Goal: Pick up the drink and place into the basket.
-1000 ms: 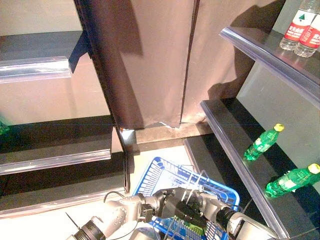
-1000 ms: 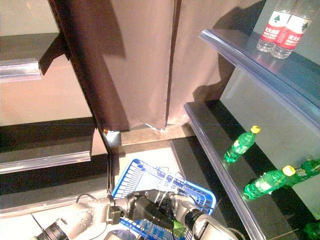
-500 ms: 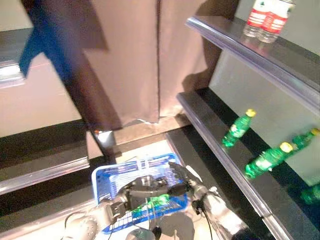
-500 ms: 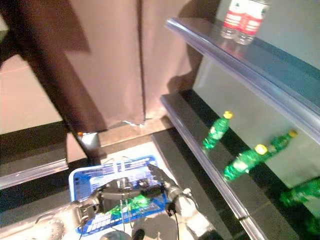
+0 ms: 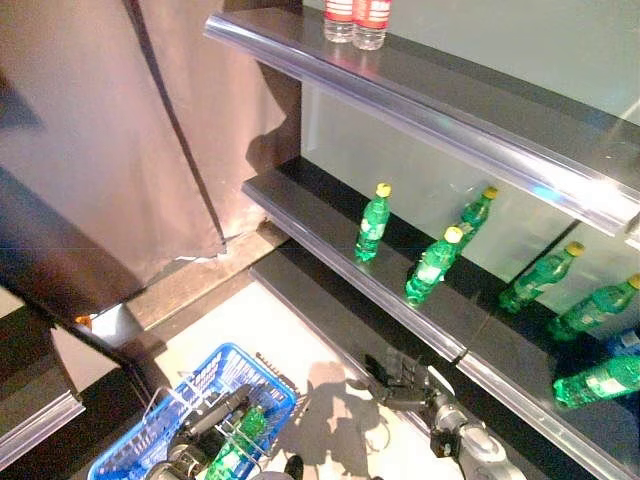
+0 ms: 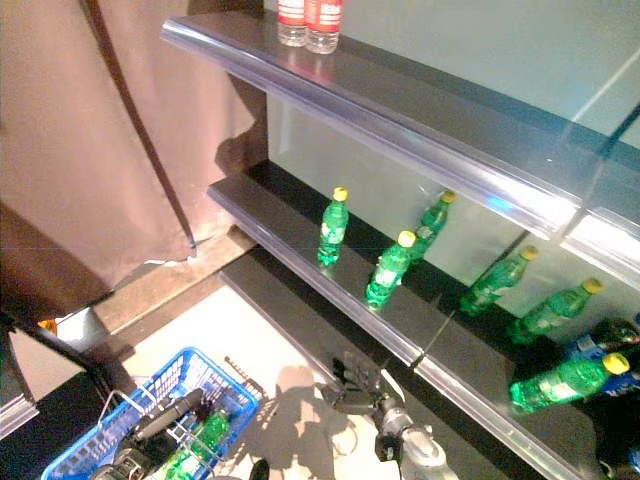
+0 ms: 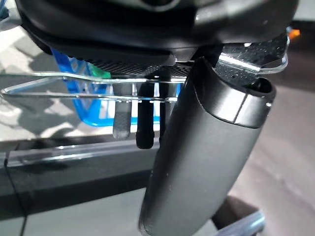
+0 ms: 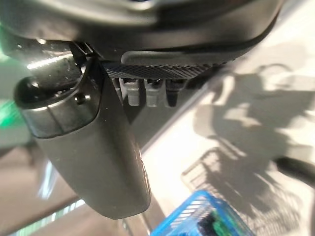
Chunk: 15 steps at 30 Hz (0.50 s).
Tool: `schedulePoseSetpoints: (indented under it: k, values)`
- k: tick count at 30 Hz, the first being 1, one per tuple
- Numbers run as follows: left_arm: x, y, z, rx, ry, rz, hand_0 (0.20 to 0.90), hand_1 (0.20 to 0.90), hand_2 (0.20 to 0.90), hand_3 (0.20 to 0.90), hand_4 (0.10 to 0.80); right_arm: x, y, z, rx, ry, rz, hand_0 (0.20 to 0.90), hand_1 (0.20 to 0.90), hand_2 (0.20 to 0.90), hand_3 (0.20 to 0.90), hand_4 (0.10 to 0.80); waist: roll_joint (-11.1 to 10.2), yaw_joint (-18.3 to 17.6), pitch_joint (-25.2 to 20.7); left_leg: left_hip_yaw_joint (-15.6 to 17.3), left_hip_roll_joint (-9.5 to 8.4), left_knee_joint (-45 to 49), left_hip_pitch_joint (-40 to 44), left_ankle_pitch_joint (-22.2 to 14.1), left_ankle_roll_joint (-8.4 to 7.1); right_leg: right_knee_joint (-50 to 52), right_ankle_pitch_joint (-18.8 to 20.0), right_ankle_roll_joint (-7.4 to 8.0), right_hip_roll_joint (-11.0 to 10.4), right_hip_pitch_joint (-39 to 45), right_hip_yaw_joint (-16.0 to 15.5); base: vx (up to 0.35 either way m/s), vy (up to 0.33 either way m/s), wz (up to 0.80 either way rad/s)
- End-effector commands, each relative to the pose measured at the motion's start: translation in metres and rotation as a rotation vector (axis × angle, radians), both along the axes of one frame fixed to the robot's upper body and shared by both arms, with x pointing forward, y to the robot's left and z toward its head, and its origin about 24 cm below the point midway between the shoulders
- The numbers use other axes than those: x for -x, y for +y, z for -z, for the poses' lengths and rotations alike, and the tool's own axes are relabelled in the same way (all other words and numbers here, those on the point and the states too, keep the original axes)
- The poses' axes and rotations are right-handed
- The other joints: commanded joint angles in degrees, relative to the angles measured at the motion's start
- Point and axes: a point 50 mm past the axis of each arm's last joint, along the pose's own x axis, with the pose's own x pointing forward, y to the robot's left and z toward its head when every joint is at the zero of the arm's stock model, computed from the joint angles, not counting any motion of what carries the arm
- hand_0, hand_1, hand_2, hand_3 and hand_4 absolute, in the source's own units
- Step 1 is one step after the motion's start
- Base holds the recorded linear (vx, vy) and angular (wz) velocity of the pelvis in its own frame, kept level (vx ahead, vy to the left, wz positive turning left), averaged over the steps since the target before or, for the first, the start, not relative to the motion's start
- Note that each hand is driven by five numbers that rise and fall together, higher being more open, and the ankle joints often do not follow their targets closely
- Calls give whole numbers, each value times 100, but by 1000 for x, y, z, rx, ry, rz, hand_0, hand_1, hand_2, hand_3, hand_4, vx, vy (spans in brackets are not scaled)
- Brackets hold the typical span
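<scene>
Down in the blue basket a green bottle lies lengthwise, handle gripped by the left hand; right hand, fingers spread, hovers empty nearer the shelf bottles.

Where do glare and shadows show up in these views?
Left eye view: bright glare on the upper shelf edge; the open right hand throws a shadow on the floor beside the basket; a dark shadow lies on the curtain. Right wrist view: more shadows cross the pale floor.
</scene>
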Motion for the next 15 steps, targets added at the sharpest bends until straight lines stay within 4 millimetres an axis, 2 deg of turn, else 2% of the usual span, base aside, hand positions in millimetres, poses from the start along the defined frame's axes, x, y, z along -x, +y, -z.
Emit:
schedulePoseSetpoints:
  k: [1,3,8,12,15]
  values:
    - [-91,-19,-54,87,-611,56,300,300,300,200,100,1,-32,6,-33,-7,143,900,900,900,900,800,435,-92,-592,832,147,321,361,-1048,-161,-16,-9,-144,399,-344,75,-32,-50,-36]
    - [-91,-23,-48,146,-612,42,300,300,300,200,100,17,-45,20,-16,91,210,900,900,900,900,800,443,-117,-635,911,186,357,340,-1064,-184,-16,-30,-186,465,-379,153,-27,-53,-41]
    - [-89,-33,-36,202,-577,33,300,300,300,200,100,49,-62,37,71,309,292,900,900,900,900,800,471,-164,-729,1049,260,455,287,-1077,-235,-16,-52,-287,599,-414,289,9,-35,-22]
    - [-86,-36,-30,221,-550,14,300,300,300,200,100,64,-69,42,52,394,410,900,900,900,900,800,508,-257,-793,1133,290,464,294,-1087,-248,-16,-76,-344,705,-430,412,31,-22,-24]
    - [-86,-34,-29,227,-548,-13,300,300,300,200,100,69,-73,42,97,417,389,900,900,900,900,800,530,-324,-823,1159,301,460,296,-1092,-249,-16,-88,-385,775,-445,501,34,-18,-25]
